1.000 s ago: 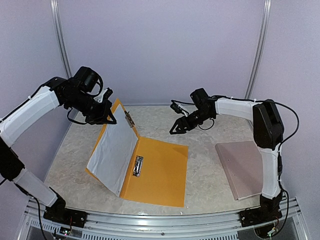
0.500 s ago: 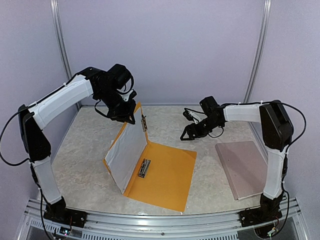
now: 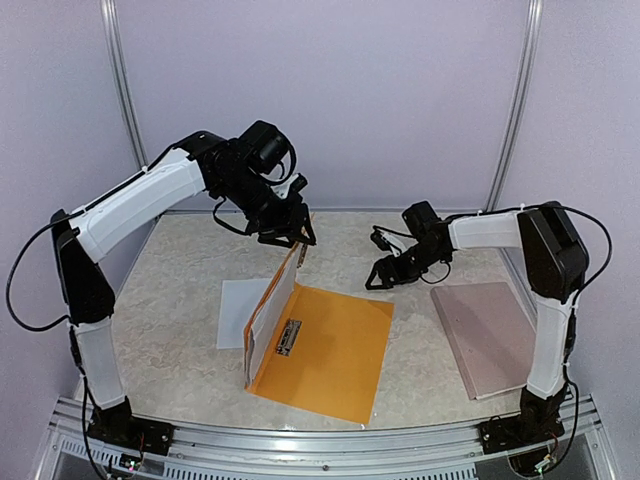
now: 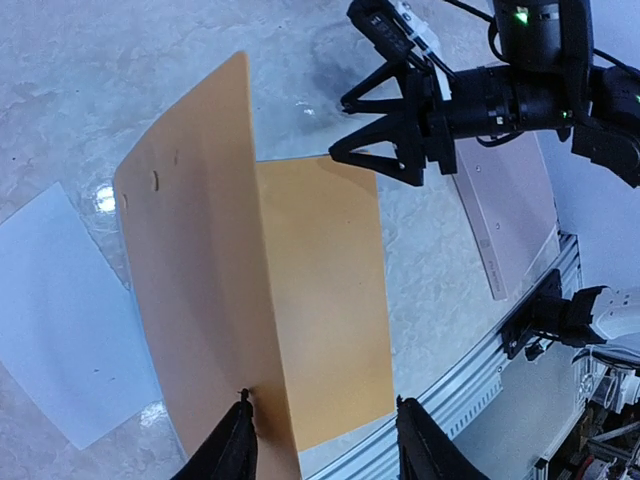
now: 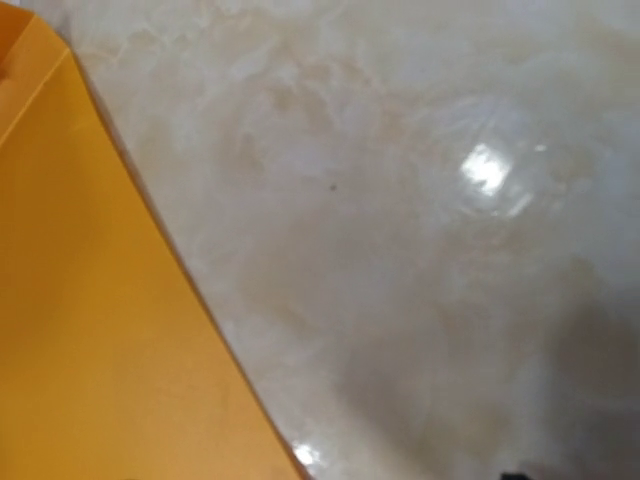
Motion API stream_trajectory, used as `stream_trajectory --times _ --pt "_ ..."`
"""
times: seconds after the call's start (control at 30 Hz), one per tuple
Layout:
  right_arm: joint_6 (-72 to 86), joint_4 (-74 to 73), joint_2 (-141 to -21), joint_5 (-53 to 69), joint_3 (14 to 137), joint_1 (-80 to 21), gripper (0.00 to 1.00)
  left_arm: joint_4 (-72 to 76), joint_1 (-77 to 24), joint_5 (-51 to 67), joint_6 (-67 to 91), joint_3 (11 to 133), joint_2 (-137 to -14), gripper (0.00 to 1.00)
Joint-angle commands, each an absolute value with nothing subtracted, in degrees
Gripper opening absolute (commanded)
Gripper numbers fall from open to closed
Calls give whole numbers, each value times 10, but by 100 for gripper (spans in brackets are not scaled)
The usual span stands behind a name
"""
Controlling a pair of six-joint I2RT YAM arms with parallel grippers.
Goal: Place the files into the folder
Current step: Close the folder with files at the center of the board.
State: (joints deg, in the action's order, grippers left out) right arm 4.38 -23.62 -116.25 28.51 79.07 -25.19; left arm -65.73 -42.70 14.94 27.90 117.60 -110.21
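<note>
The orange-yellow folder lies open on the table, its metal clip by the spine. Its left cover stands almost upright. My left gripper is at the cover's top edge with its jaws apart. In the left wrist view the cover rises beside the left fingertip, and the gripper grips nothing. One white sheet of the files lies flat on the table left of the folder. My right gripper hovers open over the table, past the folder's far right corner.
A pinkish-brown flat board lies at the right, under the right arm. The metal rail runs along the near edge. Walls close in the back and both sides. The right wrist view shows the folder's edge and marbled table.
The left arm swung right, raising the cover from a steep leftward lean to almost upright, then its jaws opened. A white sheet now shows flat left of the folder. The right gripper shifted slightly right.
</note>
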Motion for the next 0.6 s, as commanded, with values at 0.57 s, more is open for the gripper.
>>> stream_trajectory --times 0.57 --pt "52 -250 -1025 222 757 -161 78 -566 -562 98 274 1108 -1159 64"
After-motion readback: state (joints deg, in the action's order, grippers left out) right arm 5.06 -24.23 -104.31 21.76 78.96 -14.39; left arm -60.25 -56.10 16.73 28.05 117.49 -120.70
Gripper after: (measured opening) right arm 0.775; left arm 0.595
